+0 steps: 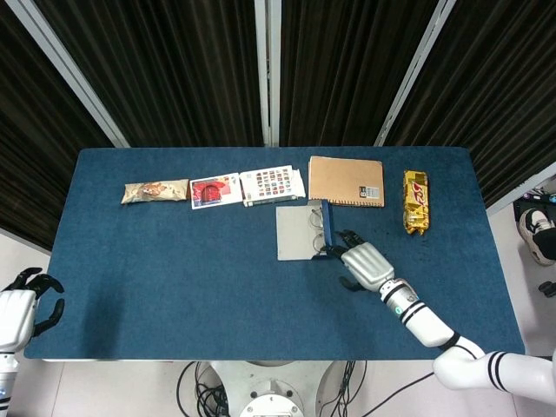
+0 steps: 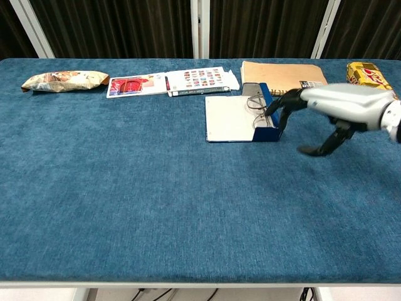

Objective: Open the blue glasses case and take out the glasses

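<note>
- The right hand [image 1: 365, 263] reaches in from the right; its fingers [image 2: 280, 106] curl over the blue edge of the case [image 1: 302, 230], and the thumb points down toward the tabletop [image 1: 174, 269]. It does not grip the edge but only touches it.
- The case lies open, its pale flap flat on the cloth and its blue wall on the side nearest the hand; the glasses [image 2: 258, 110] lie inside, along that wall.
- The left hand [image 1: 26, 300] hangs off the tabletop, far left of the case, fingers apart and holding nothing.
- The tabletop is covered in deep blue cloth; dark pleated curtains with pale frame bars stand behind it.
- Behind the case, just touching in the chest view, is a brown notebook [image 1: 346, 182].
- Left of the notebook along the far edge: a booklet [image 1: 273, 185], a red card [image 1: 215, 191], then a snack bag [image 1: 155, 191].
- A gold packet [image 1: 415, 201] lies right of the notebook, well apart from the case.
</note>
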Motion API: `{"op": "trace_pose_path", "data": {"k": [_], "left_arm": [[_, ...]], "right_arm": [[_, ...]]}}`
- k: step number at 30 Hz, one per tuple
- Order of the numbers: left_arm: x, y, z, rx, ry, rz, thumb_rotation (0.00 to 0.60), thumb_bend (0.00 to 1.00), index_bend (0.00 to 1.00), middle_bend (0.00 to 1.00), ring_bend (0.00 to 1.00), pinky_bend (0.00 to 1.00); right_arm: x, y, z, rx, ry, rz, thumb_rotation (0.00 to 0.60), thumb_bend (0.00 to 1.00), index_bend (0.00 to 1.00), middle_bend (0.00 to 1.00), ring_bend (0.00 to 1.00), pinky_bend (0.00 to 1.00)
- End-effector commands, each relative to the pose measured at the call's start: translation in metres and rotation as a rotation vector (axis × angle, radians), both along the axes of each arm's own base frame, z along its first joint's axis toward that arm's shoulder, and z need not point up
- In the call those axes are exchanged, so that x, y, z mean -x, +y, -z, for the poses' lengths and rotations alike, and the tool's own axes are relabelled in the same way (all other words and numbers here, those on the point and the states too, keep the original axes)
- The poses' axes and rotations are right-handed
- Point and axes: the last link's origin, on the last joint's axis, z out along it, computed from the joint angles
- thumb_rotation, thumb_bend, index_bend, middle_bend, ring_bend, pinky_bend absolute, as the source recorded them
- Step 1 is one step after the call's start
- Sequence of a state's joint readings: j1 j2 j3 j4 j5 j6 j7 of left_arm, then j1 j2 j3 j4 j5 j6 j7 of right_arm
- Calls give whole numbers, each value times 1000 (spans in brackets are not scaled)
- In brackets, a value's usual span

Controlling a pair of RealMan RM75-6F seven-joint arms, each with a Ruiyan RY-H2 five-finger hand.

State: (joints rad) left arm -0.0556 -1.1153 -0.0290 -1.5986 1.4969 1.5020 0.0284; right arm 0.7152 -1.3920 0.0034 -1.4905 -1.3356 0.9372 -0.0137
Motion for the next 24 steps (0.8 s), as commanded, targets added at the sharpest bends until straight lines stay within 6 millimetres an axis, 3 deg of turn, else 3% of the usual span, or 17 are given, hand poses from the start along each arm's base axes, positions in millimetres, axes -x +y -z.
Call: {"op": "trace_pose_path", "data": {"k": [1, 6, 11, 20, 24], "left_arm": [[0, 0, 0, -1, 2, 0, 600, 396, 492, 416, 210, 521], [0, 0, 0, -2, 3, -2, 600, 396, 492, 416, 210, 520], [0, 0, 0, -3, 5, -1, 600, 396, 492, 416, 210, 521], [0, 0, 0, -3, 5, -1, 600, 396, 492, 416, 210, 521], [0, 0, 0, -3, 4, -1, 600, 395, 492, 416, 210, 521]], "right_arm": [[5, -24, -21, 31, -68, 114, 600, 525, 98, 235, 0, 0], [1, -61, -22, 42, -79, 237, 600, 753, 40, 240, 0, 0], [-6, -85, -9, 23, -61, 303, 600, 912, 34, 256, 0, 0], [-23, -108, 20, -5, -15, 335, 600, 929, 32, 256, 0, 0], [-41, -111, 37, -29, -15, 315, 600, 929, 32, 253, 0, 0]]}}
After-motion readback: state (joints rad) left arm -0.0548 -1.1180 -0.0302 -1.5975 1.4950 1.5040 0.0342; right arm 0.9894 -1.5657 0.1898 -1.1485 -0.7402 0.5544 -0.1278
